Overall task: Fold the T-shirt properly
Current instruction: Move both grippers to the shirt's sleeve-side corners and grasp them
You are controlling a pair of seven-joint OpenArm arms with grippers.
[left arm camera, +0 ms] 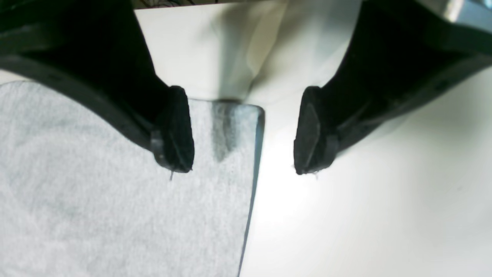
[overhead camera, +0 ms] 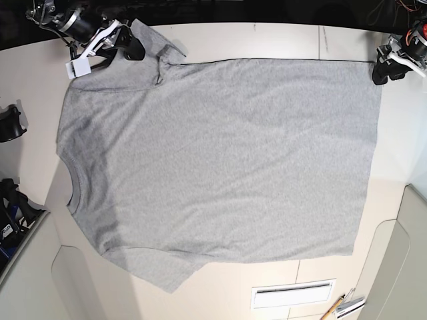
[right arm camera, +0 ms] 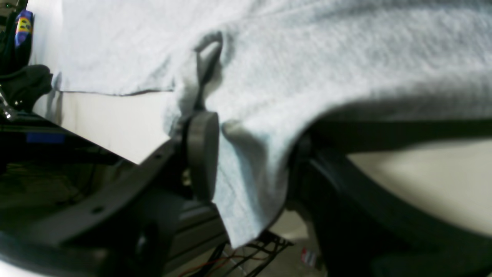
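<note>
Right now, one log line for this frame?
shirt: flat on table, plain side up | right gripper: shut on sleeve | left gripper: open over hem corner, not gripping

Soft, matt heathered cloth T-shirt (overhead camera: 220, 160) on a smooth, faintly glossy table (overhead camera: 267, 40).

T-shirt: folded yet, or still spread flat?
Spread flat. The T-shirt lies open across the table, both sleeves out; only the sleeve in the right gripper is bunched.
</note>
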